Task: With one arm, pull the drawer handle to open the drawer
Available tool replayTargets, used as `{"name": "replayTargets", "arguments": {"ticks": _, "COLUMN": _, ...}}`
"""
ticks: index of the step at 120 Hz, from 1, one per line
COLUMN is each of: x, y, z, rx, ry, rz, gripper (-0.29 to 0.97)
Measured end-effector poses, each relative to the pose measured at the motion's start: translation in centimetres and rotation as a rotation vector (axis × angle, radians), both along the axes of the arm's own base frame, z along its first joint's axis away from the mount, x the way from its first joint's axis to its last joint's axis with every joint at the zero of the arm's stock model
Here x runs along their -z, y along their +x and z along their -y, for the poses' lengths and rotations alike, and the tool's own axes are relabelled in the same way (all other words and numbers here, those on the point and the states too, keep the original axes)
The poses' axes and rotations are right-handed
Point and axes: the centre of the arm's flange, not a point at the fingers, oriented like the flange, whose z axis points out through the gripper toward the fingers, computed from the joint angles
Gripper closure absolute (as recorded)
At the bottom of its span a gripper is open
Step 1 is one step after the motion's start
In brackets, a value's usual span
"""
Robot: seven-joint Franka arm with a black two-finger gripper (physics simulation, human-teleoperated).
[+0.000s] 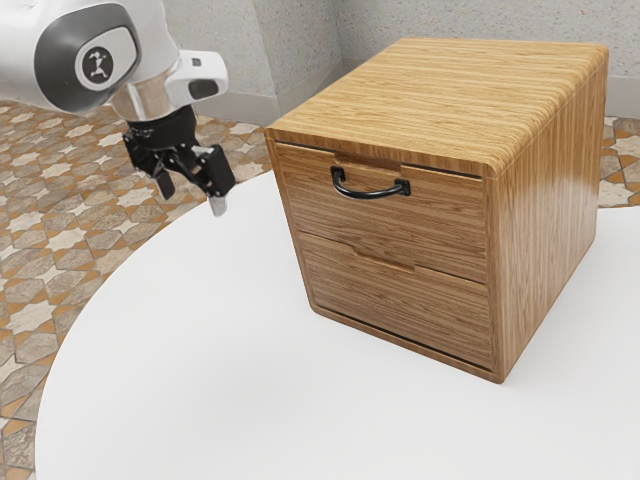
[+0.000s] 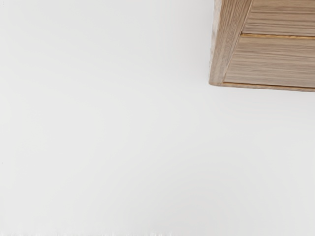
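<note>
Listing what I have on my screens, item by item.

Item: gripper [image 1: 190, 197], black, two-fingered, on the white arm [image 1: 90, 55] entering from the exterior view's upper left. It hangs in the air above the table edge, tilted downward. The fingers stand apart with nothing between them.

Item: wooden cabinet [image 1: 450, 110], box-shaped, standing on the table toward the exterior view's right. It has two drawer fronts, one above the other.

Item: top drawer [image 1: 400, 215]. Its front seems flush with the frame and closed, though from this angle I could not rule out a slight gap.

Item: drawer handle [image 1: 370, 188], a black loop at the upper middle of the top drawer front. It is well apart from the gripper, off to the gripper's right in the exterior view, with nothing touching it.

Item: lower drawer [image 1: 400, 295], closed, with a notch in its upper edge.

Item: table [image 1: 200, 380], white, with a rounded edge. My wrist view shows its surface [image 2: 123, 147] and a bottom corner of the cabinet [image 2: 266, 54].

Item: floor [image 1: 60, 230], patterned tiles.
</note>
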Motion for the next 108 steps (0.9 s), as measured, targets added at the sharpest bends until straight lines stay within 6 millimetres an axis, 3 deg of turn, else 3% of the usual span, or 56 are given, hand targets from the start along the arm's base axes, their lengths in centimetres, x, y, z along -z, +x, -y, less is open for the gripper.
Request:
{"name": "replayTargets", "arguments": {"ticks": 14, "x": 0.0, "y": -0.6, "z": -2.8, "rx": -0.047, "ry": 0.000, "rz": 0.000, "gripper": 0.00}}
{"name": "replayTargets", "arguments": {"ticks": 18, "x": -0.8, "y": -1.1, "z": -3.5, "rx": -0.057, "ry": -0.001, "rz": 0.016, "gripper": 0.00}}
{"name": "replayTargets", "arguments": {"ticks": 22, "x": -3.2, "y": -2.1, "z": -3.9, "rx": -0.063, "ry": -0.008, "rz": 0.066, "gripper": 0.00}}
{"name": "replayTargets", "arguments": {"ticks": 31, "x": -11.9, "y": -6.5, "z": -4.7, "rx": -0.073, "ry": 0.020, "rz": 0.242, "gripper": 0.00}}
{"name": "replayTargets", "arguments": {"ticks": 37, "x": -14.4, "y": -8.2, "z": -4.5, "rx": -0.068, "ry": 0.030, "rz": 0.293, "gripper": 0.00}}
{"name": "replayTargets", "arguments": {"ticks": 45, "x": -14.9, "y": -8.5, "z": -4.2, "rx": -0.059, "ry": 0.035, "rz": 0.302, "gripper": 0.00}}
{"name": "replayTargets", "arguments": {"ticks": 60, "x": -13.9, "y": -8.9, "z": -7.5, "rx": -0.118, "ry": 0.046, "rz": 0.277, "gripper": 0.00}}
{"name": "replayTargets", "arguments": {"ticks": 70, "x": -13.6, "y": -9.0, "z": -8.2, "rx": -0.126, "ry": 0.049, "rz": 0.268, "gripper": 0.00}}
{"name": "replayTargets", "arguments": {"ticks": 82, "x": -13.6, "y": -8.6, "z": -5.4, "rx": -0.063, "ry": 0.030, "rz": 0.250, "gripper": 0.00}}
{"name": "replayTargets", "arguments": {"ticks": 97, "x": -12.9, "y": -7.8, "z": 3.1, "rx": 0.112, "ry": -0.054, "rz": 0.177, "gripper": 0.00}}
{"name": "replayTargets", "arguments": {"ticks": 108, "x": -12.6, "y": -8.8, "z": 5.9, "rx": 0.176, "ry": -0.130, "rz": 0.130, "gripper": 0.00}}
